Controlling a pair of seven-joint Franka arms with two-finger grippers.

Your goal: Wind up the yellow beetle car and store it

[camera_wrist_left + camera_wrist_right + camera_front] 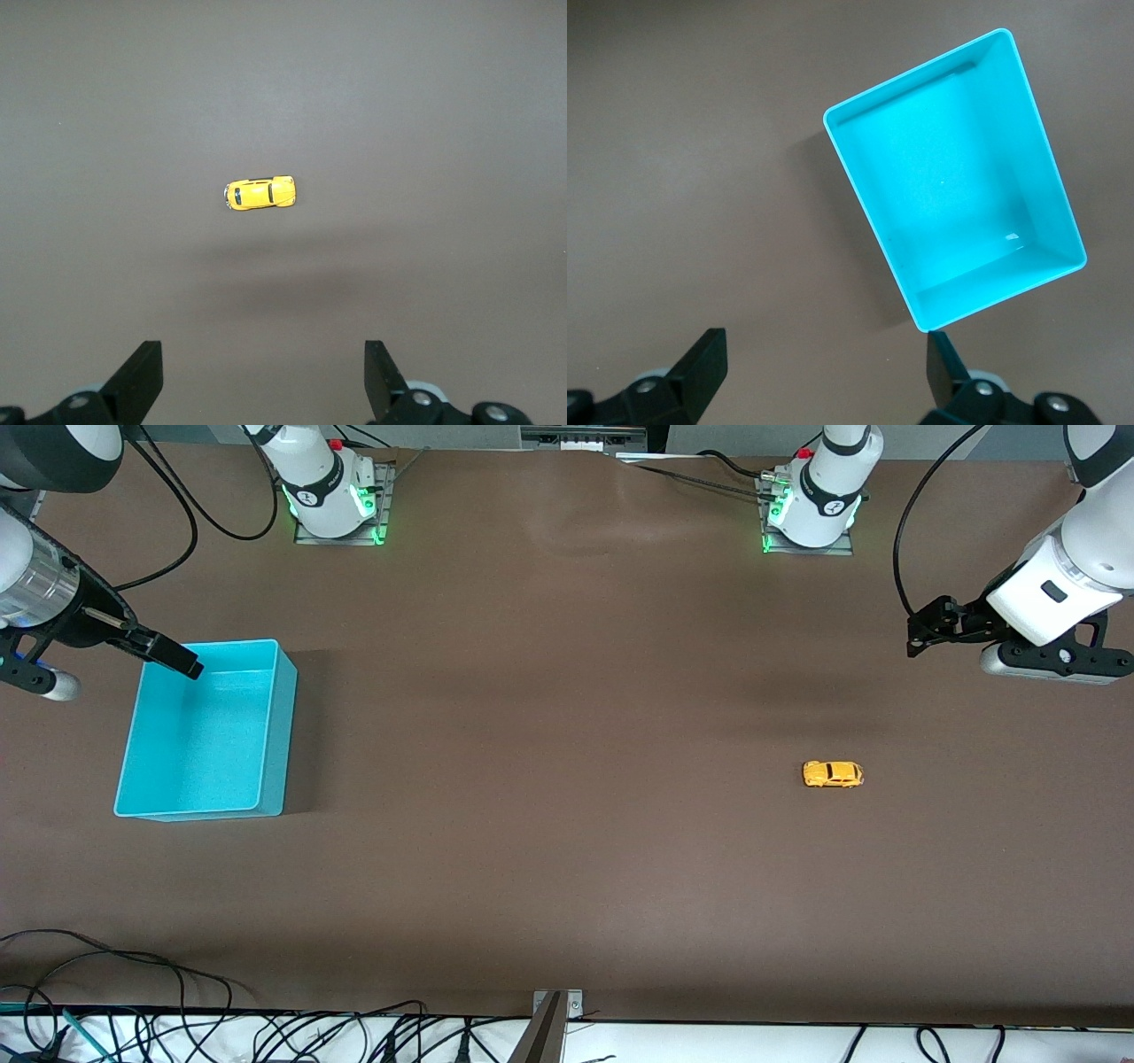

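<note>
The yellow beetle car [833, 773] stands alone on the brown table toward the left arm's end; it also shows in the left wrist view [259, 192]. My left gripper [921, 634] hangs in the air over bare table, apart from the car, open and empty [263, 381]. The turquoise bin [276, 735] sits empty toward the right arm's end and shows in the right wrist view [948, 177]. My right gripper [174, 655] hovers over the bin's edge nearest the robots' bases, open and empty [824, 372].
The two arm bases [332, 491] [815, 500] stand along the table's edge farthest from the front camera. Cables [177, 1027] and a metal bracket [549, 1027] lie at the edge nearest the front camera.
</note>
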